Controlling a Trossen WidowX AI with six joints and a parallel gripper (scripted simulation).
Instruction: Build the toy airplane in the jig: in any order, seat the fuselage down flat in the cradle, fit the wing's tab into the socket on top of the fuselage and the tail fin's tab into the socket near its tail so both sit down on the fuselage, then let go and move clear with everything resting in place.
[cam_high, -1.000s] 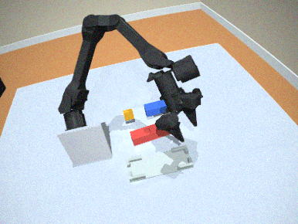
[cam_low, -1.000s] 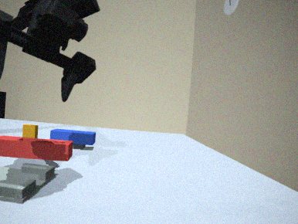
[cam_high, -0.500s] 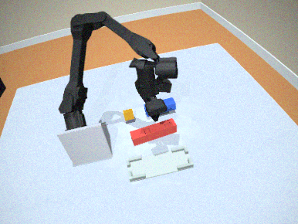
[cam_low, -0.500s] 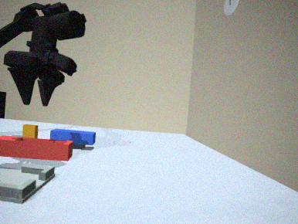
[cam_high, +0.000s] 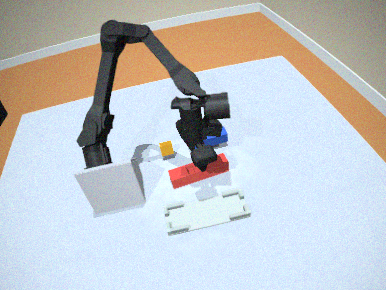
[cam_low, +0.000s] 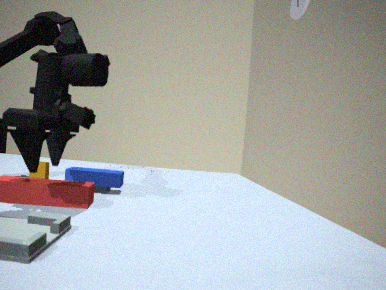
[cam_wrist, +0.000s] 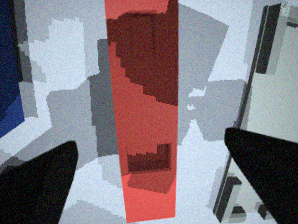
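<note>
The black 6-joint robot arm (cam_high: 184, 79) reaches over the pale table top (cam_high: 295, 215), its black gripper (cam_high: 202, 165) above the long red block-shaped fuselage (cam_high: 182, 176), which lies apart from the pale grey-green rectangular cradle (cam_high: 207, 214). Beyond the fuselage are 2 other pieces: a small yellow block (cam_high: 166, 148) and a blue block (cam_high: 217, 137), partly hidden by the arm. A pale grey upright panel (cam_high: 114, 189) stands by the arm's base.

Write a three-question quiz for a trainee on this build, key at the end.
1. True or false: the red fuselage is seated in the cradle.
2. Which lies nearer the cradle: the red fuselage or the blue piece?
3. Fill in: the gripper is ____ (open or shut).

Key: 1. False; 2. Red fuselage; 3. open
</note>
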